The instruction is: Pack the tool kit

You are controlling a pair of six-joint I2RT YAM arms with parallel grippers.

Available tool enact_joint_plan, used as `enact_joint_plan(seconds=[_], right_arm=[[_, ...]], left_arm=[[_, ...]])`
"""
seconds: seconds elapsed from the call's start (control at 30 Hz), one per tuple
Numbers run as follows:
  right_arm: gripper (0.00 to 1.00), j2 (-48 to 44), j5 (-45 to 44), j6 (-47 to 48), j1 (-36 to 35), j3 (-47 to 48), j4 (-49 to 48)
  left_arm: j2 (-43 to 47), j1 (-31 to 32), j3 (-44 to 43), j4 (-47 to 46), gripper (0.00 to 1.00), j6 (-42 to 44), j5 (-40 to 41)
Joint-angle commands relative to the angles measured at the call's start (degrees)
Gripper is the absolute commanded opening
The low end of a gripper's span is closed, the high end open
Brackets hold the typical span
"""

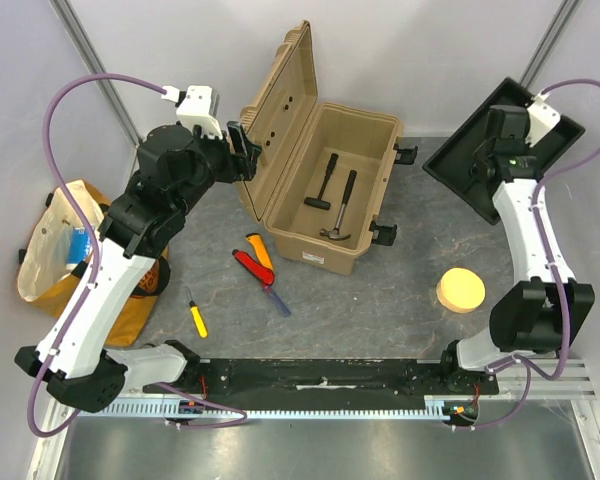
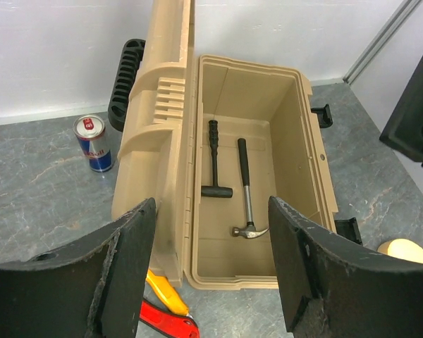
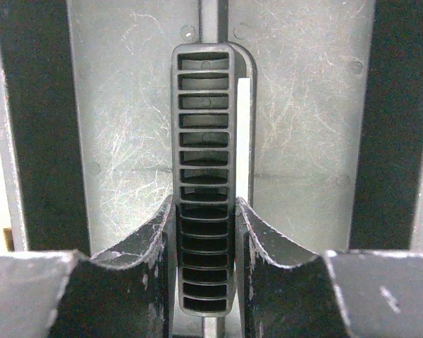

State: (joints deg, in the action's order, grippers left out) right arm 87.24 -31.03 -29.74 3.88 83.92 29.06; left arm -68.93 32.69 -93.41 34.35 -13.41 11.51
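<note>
The tan tool box (image 1: 320,252) stands open at the table's middle, lid (image 1: 280,100) upright on its left. A black mallet (image 1: 323,185) and a claw hammer (image 1: 344,205) lie inside; both show in the left wrist view, mallet (image 2: 216,162) and hammer (image 2: 247,193). My left gripper (image 1: 242,150) is open and empty beside the lid, looking down into the box (image 2: 317,176). My right gripper (image 1: 502,135) is shut on the ribbed handle (image 3: 204,141) of the black insert tray (image 1: 458,168), held tilted at the back right.
On the table in front of the box lie a red and a yellow-orange hand tool (image 1: 252,262), a blue-handled tool (image 1: 277,300) and a yellow screwdriver (image 1: 196,316). A yellow disc (image 1: 461,290) lies right. A bag (image 1: 65,250) sits left, a can (image 2: 93,143) behind the lid.
</note>
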Motion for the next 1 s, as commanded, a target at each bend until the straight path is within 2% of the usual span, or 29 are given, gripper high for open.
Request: enact_joint_plan(seconds=[0.0, 0.13, 0.3, 0.67, 0.8, 0.97], right_arm=[[0.00, -3.7, 5.6, 1.0, -0.7, 7.7, 0.5], [0.00, -3.9, 6.6, 0.8, -6.9, 13.2, 2.4], [0.00, -2.3, 3.6, -0.1, -19.4, 17.8, 2.5], [0.00, 7.7, -2.4, -10.2, -40.8, 19.6, 1.7], [0.00, 11.5, -5.0, -13.7, -44.7, 20.1, 2.2], [0.00, 14.0, -8.3, -16.8, -46.1, 21.5, 2.5]], left_arm=[[1.9, -0.1, -0.5, -0.5, 0.71, 0.5, -1.8], [2.2, -0.2, -0.4, -0.5, 0.71, 0.5, -1.4], [2.7, -0.2, -0.5, -0.5, 0.71, 0.7, -1.0], [3.4, -0.2, 0.2, -0.5, 0.71, 0.2, -0.3], [3.8, -0.1, 0.6, -0.5, 0.71, 0.0, -0.3], [3.8, -0.2, 0.7, -0.5, 0.71, 0.0, -0.3]])
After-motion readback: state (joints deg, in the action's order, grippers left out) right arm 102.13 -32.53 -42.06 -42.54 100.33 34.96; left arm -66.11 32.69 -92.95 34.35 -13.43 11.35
